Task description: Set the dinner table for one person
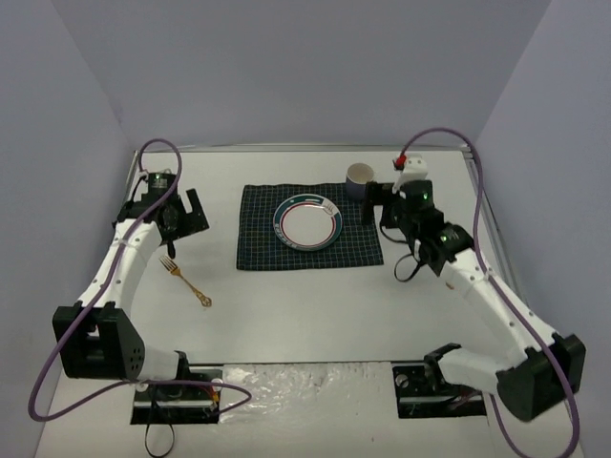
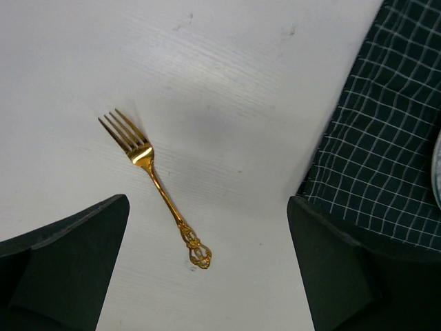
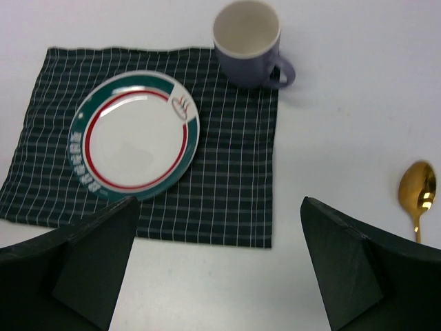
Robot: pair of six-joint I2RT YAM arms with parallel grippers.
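The dinner table [image 1: 315, 315] is a white tabletop. On it lies a dark checked cloth [image 1: 258, 243] [image 3: 234, 179] with a teal- and red-rimmed plate [image 1: 307, 223] [image 3: 134, 132] on top. A purple mug [image 1: 360, 178] [image 3: 248, 41] stands upright at the cloth's far right corner. Left of the cloth lies a gold fork [image 1: 186, 277] [image 2: 157, 186]. My left gripper [image 1: 184, 218] [image 2: 207, 276] hangs open above the fork, holding nothing. A gold spoon [image 3: 417, 193] lies right of the cloth. My right gripper [image 1: 385, 205] [image 3: 217, 269] is open and empty above the cloth's right edge.
Grey-violet walls [image 1: 305, 67] close in the table on three sides. Both arm bases [image 1: 181, 391] [image 1: 449, 377] sit at the near edge, with purple cables [image 1: 57, 382] looping beside them. In the top view the right arm hides the spoon.
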